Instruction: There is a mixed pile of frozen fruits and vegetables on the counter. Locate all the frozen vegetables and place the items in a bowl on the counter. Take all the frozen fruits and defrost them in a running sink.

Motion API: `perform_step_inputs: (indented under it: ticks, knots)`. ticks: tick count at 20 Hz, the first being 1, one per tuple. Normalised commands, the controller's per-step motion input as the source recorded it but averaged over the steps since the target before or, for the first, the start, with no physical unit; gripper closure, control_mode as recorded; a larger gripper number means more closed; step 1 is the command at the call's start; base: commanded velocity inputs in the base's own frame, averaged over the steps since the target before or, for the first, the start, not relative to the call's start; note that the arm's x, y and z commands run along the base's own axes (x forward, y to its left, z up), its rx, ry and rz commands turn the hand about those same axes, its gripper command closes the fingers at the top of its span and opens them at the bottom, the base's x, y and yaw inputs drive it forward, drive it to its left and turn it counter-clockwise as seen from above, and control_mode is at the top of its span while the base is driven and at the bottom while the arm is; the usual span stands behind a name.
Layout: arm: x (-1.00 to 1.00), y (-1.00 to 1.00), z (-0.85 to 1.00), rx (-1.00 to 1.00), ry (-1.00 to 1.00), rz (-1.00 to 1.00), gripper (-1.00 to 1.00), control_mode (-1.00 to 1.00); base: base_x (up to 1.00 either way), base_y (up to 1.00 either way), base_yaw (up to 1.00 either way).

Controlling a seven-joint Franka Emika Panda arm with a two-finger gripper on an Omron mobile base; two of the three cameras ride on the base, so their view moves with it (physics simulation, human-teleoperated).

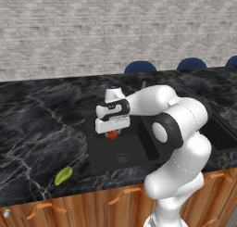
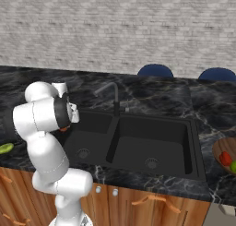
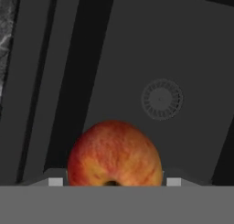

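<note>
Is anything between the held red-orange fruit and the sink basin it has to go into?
Nothing visible. The end effector holds the red-orange ball above the sink's left basin, with bare basin floor and the drain beneath it.

Far behind everything runs a pale grey brick wall (image 1: 92, 31), spanning the whole back of the scene. Just in front of it, three dark blue chair backs (image 1: 140, 66) poke up at the far right. Down low, near side, wooden cabinet fronts (image 2: 152, 206) carry curved wooden handles (image 2: 150, 199).
</note>
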Motion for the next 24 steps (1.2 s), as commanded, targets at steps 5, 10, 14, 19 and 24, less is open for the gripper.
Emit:
perform_step_inputs:
  ticks: [5, 10, 14, 19, 24]
  knots:
    - [0.26, -0.33, -0.32, -0.05, -0.04, -0.06, 1.0, -1.0, 0.0, 0.0, 0.0]
    - [0.25, -0.36, -0.38, -0.03, -0.02, -0.06, 1.0, -1.0, 0.0, 0.0, 0.0]
    - [0.42, -0.32, -0.36, -0.01, 0.0, -0.02, 1.0, -1.0, 0.0, 0.0, 0.0]
    - [0.37, -0.12, -0.37, -0.05, 0.0, 0.0, 1.0, -1.0, 0.0, 0.0, 0.0]
    - [0.41, 0.0, -0.38, -0.06, 0.0, 0.0, 1.0, -1.0, 0.0, 0.0, 0.0]
